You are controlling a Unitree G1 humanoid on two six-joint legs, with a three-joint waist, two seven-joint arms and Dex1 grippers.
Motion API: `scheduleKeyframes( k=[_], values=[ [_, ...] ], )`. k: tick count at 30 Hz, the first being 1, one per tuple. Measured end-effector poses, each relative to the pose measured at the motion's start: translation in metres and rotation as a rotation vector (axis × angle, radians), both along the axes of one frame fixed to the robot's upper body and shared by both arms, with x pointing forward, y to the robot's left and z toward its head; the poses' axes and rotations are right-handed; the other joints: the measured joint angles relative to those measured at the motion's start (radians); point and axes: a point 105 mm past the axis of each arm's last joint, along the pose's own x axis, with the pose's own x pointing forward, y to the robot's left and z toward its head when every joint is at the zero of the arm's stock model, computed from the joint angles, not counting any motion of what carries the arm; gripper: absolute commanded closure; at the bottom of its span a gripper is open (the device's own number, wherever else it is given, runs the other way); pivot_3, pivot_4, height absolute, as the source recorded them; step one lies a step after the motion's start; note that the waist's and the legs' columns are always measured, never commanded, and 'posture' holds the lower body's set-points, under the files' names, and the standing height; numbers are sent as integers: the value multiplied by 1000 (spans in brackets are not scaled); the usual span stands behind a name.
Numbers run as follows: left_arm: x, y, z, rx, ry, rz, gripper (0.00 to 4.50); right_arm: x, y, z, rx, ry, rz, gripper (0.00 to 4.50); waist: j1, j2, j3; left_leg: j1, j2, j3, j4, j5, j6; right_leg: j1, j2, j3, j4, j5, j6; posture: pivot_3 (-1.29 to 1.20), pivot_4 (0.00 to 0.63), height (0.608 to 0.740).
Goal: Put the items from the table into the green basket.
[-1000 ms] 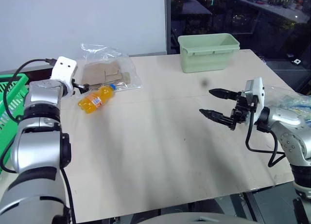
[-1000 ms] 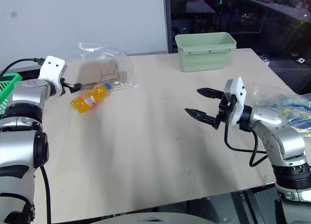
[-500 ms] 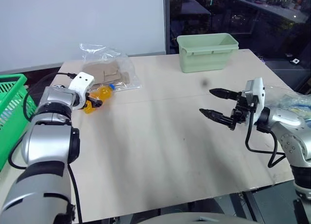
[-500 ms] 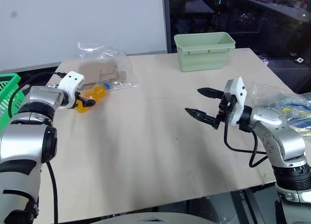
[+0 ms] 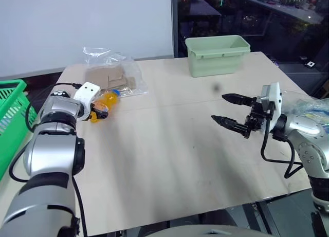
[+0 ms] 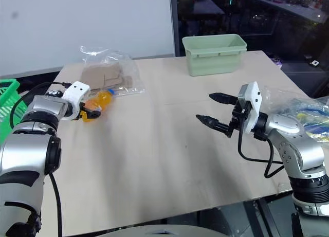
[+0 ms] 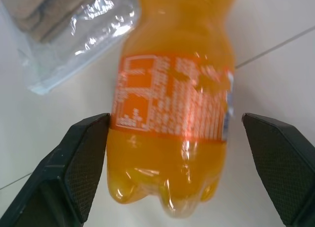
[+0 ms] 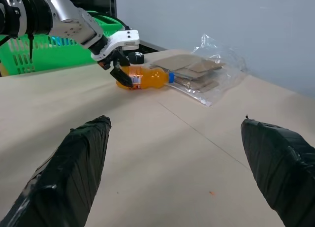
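Left wrist view is showing the left gripper (image 7: 174, 153) with its fingers spread apart on either side of the orange soda bottle (image 7: 174, 104), which is lying on its side on the table (image 5: 169, 155), one finger (image 7: 81, 163) touching its label. The bag of cardboard pieces (image 5: 110, 77) is lying just beyond the bottle. The right gripper (image 5: 231, 112) is hanging open above the table, holding nothing. The green basket (image 5: 13, 111) is standing beside the table's left edge.
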Motion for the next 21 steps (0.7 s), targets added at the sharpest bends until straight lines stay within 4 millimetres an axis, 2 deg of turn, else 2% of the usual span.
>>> scheduleKeyframes(
  k=[1,4,5,6,17,21],
  values=[
    [-1,0,-2,-5,9,-3,97,0,0,0,0,0,0,0,0,0,0,0,0,0,0,0,0,0,0,0,0,0,0,-99,0,740],
    [-5,-1,-10,-21,31,-8,789,0,0,0,-1,-1,-1,0,0,0,0,0,0,0,0,0,0,0,0,0,0,0,0,-99,0,740],
    [-5,-1,-10,-23,30,-8,1190,0,0,0,-1,-1,-2,0,0,0,0,0,0,0,1,0,0,0,0,0,1,0,0,-100,0,740],
    [-5,-1,-10,-22,30,-8,1340,0,0,0,-1,-1,-2,0,0,0,0,0,0,0,1,0,0,0,0,0,1,0,0,-101,0,740],
    [-3,2,-11,15,10,22,1341,0,0,0,-1,-1,-3,0,-6,0,0,1,0,-1,2,0,0,0,0,0,6,0,0,-103,0,740],
    [3,1,-6,17,-57,22,1341,0,0,0,-1,-1,-3,0,-8,-2,1,0,0,-1,2,0,0,-1,0,0,6,0,0,-113,0,740]
  ],
)
